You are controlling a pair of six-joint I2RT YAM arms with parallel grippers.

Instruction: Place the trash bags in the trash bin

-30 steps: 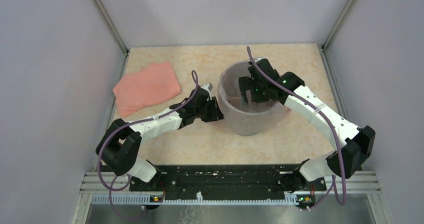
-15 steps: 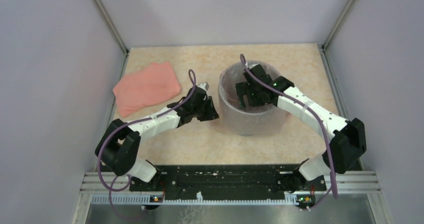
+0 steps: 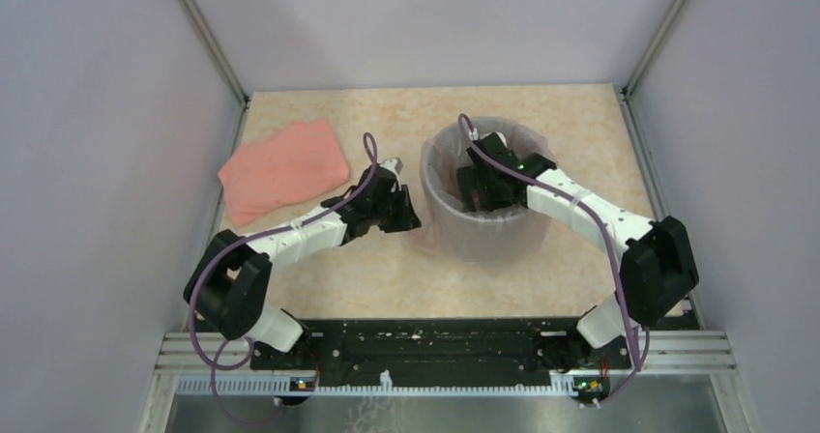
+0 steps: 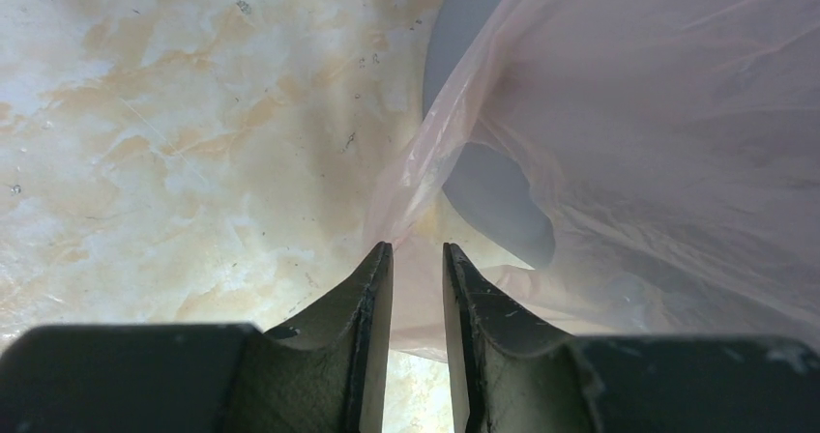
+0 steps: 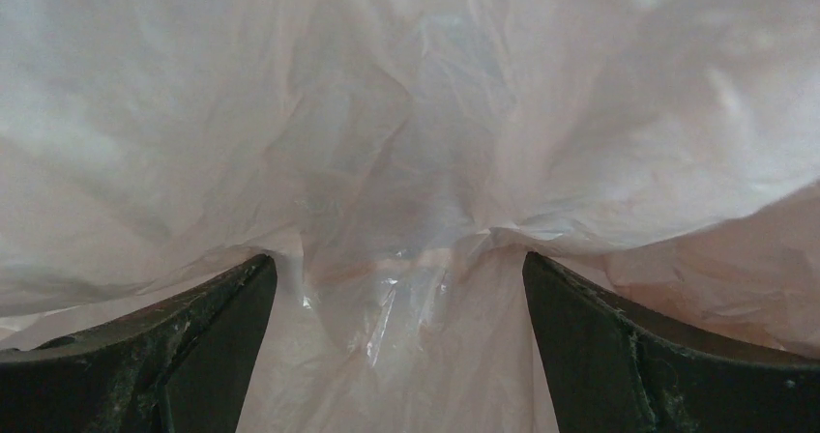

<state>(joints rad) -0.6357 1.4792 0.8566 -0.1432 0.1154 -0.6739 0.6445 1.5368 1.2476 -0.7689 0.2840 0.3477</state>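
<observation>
Left wrist view showed the left gripper [image 4: 418, 259] part open at the hem of the flimsy trash bag [image 4: 638, 114] beside the trash bin [image 4: 498, 201]; the right gripper [image 5: 396, 264] was spread inside.

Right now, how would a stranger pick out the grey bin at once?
On the marbled beige table, look right of centre. The trash bin is the round grey bucket there, lined with a pale-pink trash bag; the salmon-pink folded sheet lies flat, far left.

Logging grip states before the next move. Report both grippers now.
Left gripper: part open at the edge of the trash bag, beside the trash bin.
Right gripper: open, inside the bin, against the bag.
</observation>
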